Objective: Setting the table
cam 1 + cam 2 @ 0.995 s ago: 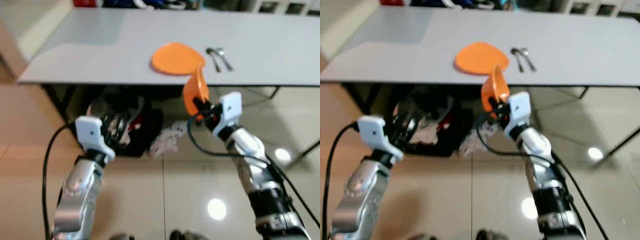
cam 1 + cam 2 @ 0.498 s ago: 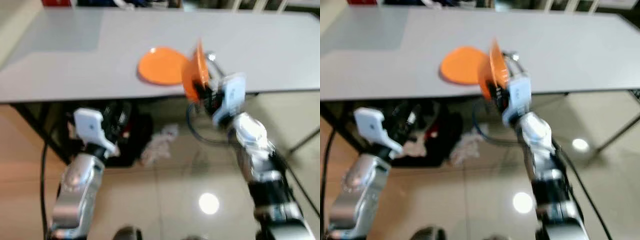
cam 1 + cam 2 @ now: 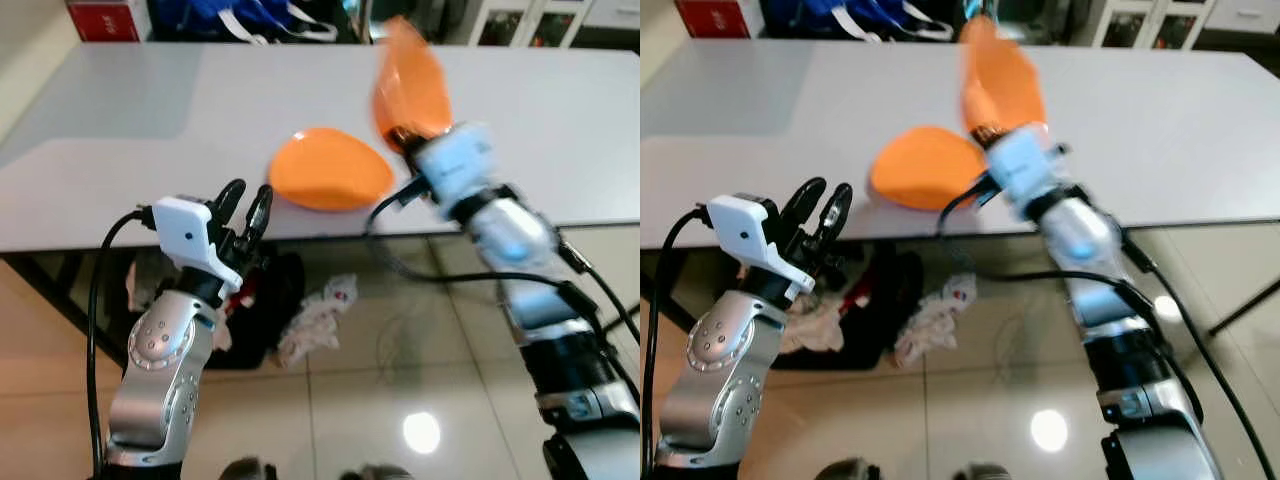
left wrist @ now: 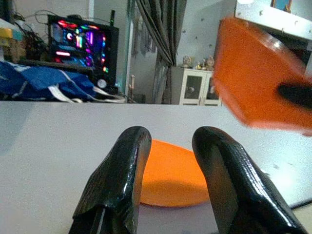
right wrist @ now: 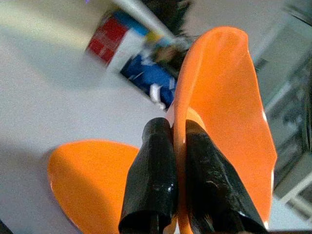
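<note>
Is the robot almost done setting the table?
Not yet. One orange plate already lies flat on the grey table. The right gripper has its jaws shut on the rim of an orange bowl, held up on edge above the table, so that one is not yet set down. The left gripper is open near the table's front edge, holding nothing.

You'll find the raised orange bowl [image 3: 410, 85] smeared by motion blur in the head views, its rim soft, and the right gripper [image 5: 178, 165] hides the strip of edge it pinches. The right forearm [image 3: 500, 215] is blurred too. Clutter [image 3: 315, 315] under the table [image 3: 120, 120] is shadowed and hard to identify.
</note>
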Controlling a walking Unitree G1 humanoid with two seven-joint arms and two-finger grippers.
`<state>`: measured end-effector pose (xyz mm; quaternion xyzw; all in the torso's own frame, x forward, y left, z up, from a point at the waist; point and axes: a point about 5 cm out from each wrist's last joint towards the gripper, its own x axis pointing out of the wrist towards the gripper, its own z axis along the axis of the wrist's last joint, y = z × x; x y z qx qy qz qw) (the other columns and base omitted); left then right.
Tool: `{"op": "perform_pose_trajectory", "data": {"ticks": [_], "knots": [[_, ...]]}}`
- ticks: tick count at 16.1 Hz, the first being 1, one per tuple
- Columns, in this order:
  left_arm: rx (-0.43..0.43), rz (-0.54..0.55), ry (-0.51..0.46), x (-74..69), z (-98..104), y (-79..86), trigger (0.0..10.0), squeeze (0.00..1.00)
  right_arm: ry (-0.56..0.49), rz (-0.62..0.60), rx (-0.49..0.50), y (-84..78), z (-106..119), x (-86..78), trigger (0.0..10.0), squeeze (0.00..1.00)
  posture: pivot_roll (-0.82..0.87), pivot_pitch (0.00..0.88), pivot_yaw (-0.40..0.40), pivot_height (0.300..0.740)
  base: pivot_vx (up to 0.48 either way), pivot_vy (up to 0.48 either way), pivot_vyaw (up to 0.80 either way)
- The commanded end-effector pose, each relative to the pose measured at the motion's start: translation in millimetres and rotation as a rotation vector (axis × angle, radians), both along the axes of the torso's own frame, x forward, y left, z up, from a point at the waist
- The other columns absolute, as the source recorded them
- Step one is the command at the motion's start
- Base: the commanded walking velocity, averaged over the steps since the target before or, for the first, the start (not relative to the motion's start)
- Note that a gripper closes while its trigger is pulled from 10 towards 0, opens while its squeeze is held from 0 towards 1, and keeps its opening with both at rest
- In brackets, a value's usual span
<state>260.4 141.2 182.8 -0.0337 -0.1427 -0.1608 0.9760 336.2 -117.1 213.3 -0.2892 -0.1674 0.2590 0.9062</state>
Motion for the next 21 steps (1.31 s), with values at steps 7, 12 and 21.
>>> {"op": "perform_pose_trajectory", "data": {"ticks": [7, 12, 21], "knots": [[0.046, 0.023, 0.014, 1.6, 0, 0.8, 10.0, 0.0, 0.072, 0.077, -0.454, 23.4, -36, 9.7, 10.0, 0.0, -0.1, 0.079, -0.041, 0.74, 0.292, 0.0, 0.0], [0.072, 0.049, 0.018, -2.9, 1, 3.5, 10.0, 0.0, 0.159, 0.121, -0.562, 44.5, -61, 21.6, 10.0, 0.0, -0.08, 0.097, -0.04, 0.74, 0.0, 0.0, 0.0], [0.119, 0.056, 0.107, -18.6, -22, -0.9, 10.0, 0.0, 0.248, 0.066, -0.666, 46.1, -61, 38.8, 10.0, 0.0, -0.06, 0.137, -0.052, 0.74, 0.0, 0.0, 0.0]]}}
